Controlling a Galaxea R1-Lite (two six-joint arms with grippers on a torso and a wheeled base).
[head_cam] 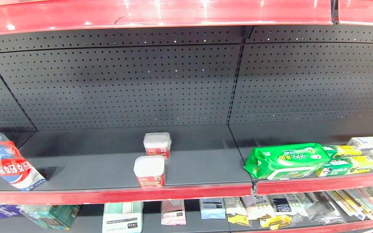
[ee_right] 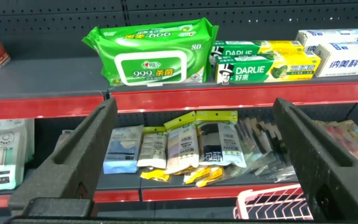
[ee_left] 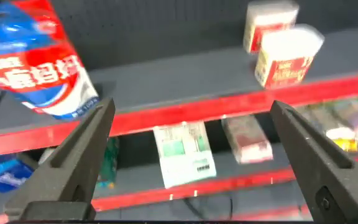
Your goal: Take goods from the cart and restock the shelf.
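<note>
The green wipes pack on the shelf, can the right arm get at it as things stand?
Probably yes. The right gripper is open and faces the shelf front, and the green wipes pack lies at the front edge with nothing before it. The toothpaste boxes crowd one end only.

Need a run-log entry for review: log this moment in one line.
left gripper: open, empty | right gripper: open, empty | shelf: front tub, back tub mid; bag left; wipes right
</note>
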